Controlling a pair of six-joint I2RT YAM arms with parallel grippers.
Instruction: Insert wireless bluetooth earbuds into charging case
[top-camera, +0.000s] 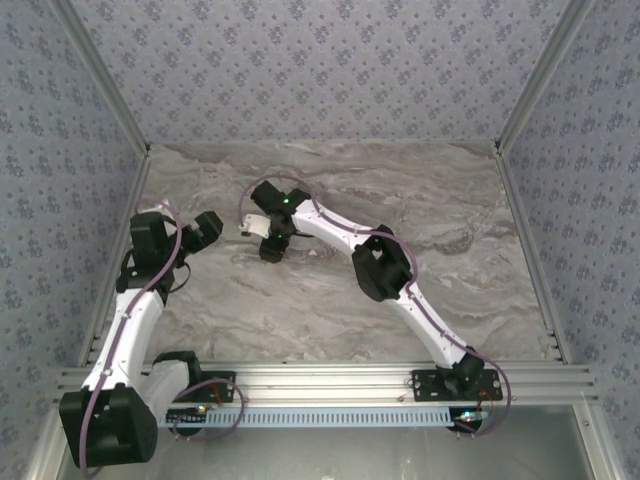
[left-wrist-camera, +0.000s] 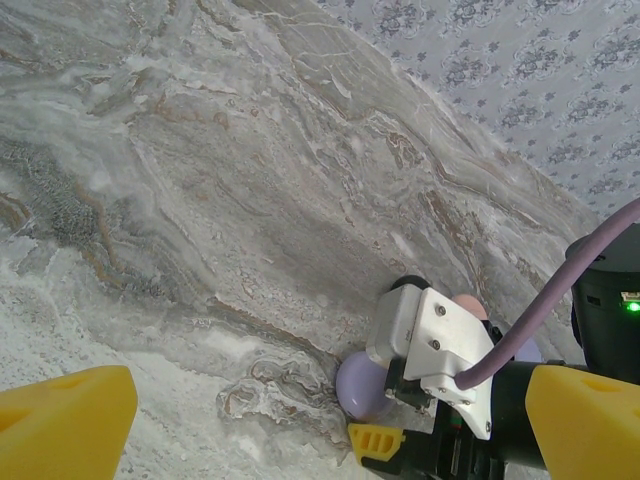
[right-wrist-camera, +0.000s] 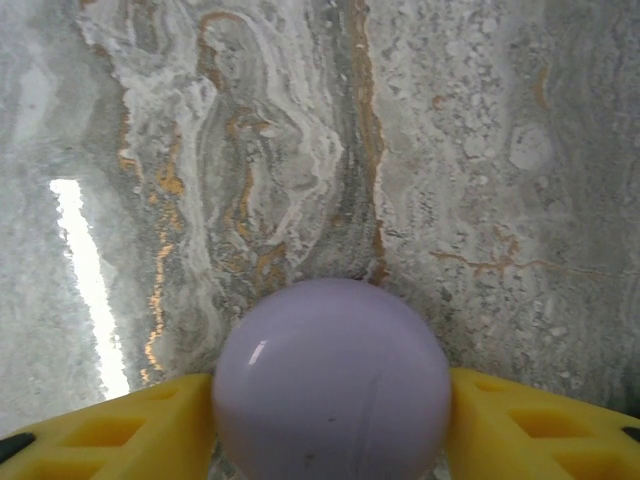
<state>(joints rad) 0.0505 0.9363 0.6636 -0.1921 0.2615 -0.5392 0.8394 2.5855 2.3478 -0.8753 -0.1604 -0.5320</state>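
Observation:
A round lilac charging case (right-wrist-camera: 332, 385) lies on the marble table, and my right gripper (right-wrist-camera: 330, 432) stands over it with a yellow finger pressed against each side. The left wrist view has the same case (left-wrist-camera: 360, 385) half hidden under the right wrist's white camera mount (left-wrist-camera: 440, 345). From above, the right gripper (top-camera: 272, 246) points down at mid-table and covers the case. My left gripper (top-camera: 205, 230) hovers to its left, jaws wide open with nothing between the fingers (left-wrist-camera: 65, 420). The earbuds are out of view.
A pink rounded thing (left-wrist-camera: 470, 304) and a black one (left-wrist-camera: 404, 283) peek out behind the right wrist. Patterned walls enclose the table (top-camera: 450, 210) on three sides. An aluminium rail (top-camera: 330, 378) runs along the near edge.

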